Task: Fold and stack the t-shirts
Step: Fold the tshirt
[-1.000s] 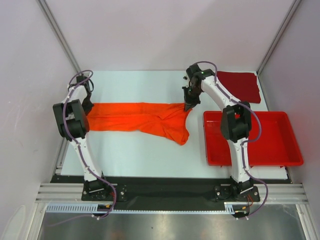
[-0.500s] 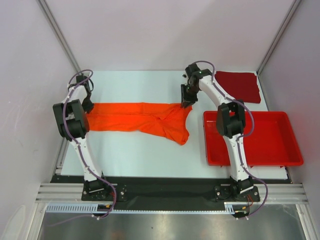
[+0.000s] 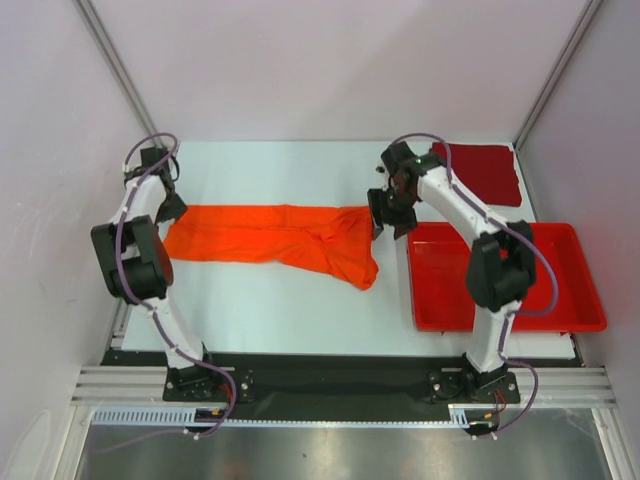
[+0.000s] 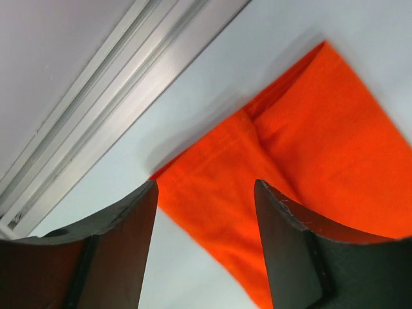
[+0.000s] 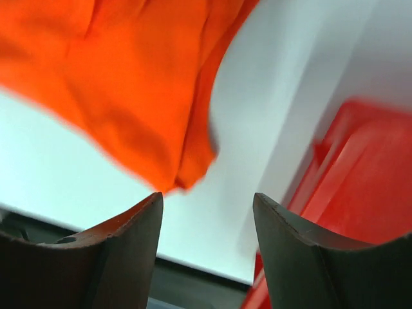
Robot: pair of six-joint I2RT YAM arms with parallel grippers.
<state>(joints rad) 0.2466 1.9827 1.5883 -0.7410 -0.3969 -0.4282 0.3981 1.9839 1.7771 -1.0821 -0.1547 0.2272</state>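
The orange t-shirt (image 3: 270, 232), light limp cloth lying from the bench's (image 3: 270, 305) left edge to its middle, wants pinching at both ends, where the left gripper (image 4: 205, 188) and right gripper (image 5: 207, 201) hover open and empty.

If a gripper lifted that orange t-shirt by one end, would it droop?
Probably: the orange t-shirt lies wrinkled and folded over itself, so it looks floppy. It seems thin, so likely light. Pushed, it would probably bunch, not slide.

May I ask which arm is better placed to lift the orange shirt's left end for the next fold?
Left: the left gripper hovers open over that end of the orange shirt; the right gripper is at the other end.
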